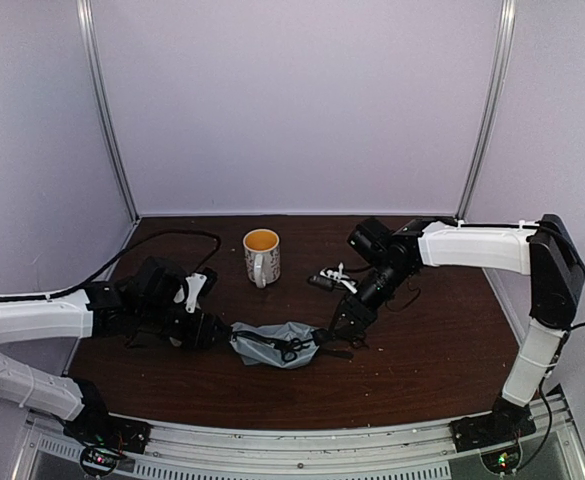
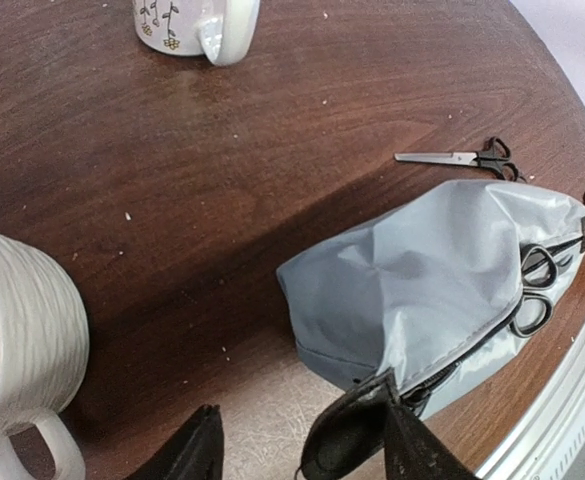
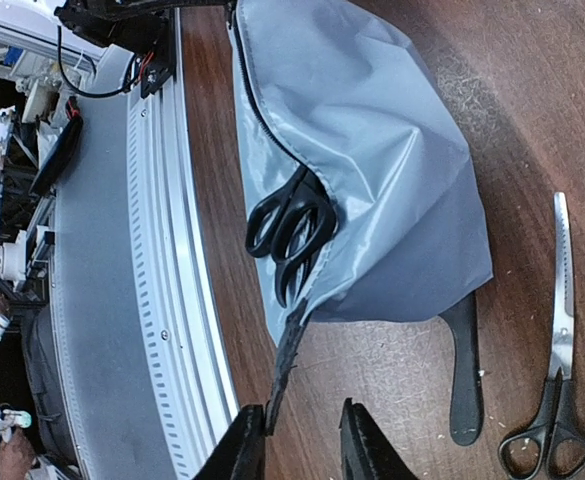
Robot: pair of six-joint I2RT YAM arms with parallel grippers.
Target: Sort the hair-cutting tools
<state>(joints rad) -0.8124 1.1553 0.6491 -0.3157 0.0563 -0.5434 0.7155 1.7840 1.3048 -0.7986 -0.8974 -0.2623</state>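
The grey pouch (image 1: 270, 345) lies between my two grippers. One pair of scissors (image 3: 290, 230) sits in its open zip with the black handles sticking out; it also shows in the left wrist view (image 2: 534, 290). A second pair of scissors (image 3: 560, 350) lies on the table beside the pouch (image 2: 457, 158). A flat black bar, probably the comb (image 3: 464, 370), pokes out from under the pouch. My left gripper (image 2: 292, 455) is open at the pouch's left corner, one finger touching it. My right gripper (image 3: 302, 445) is open, with the pouch's black end strap (image 3: 284, 365) against one finger. The guard is out of view.
A cream mug (image 1: 262, 255) stands behind the pouch. A second cream mug (image 2: 12, 340) stands close beside my left gripper. A small dark camera sits on the right wrist. The table's metal front rail (image 3: 162, 300) runs just in front of the pouch.
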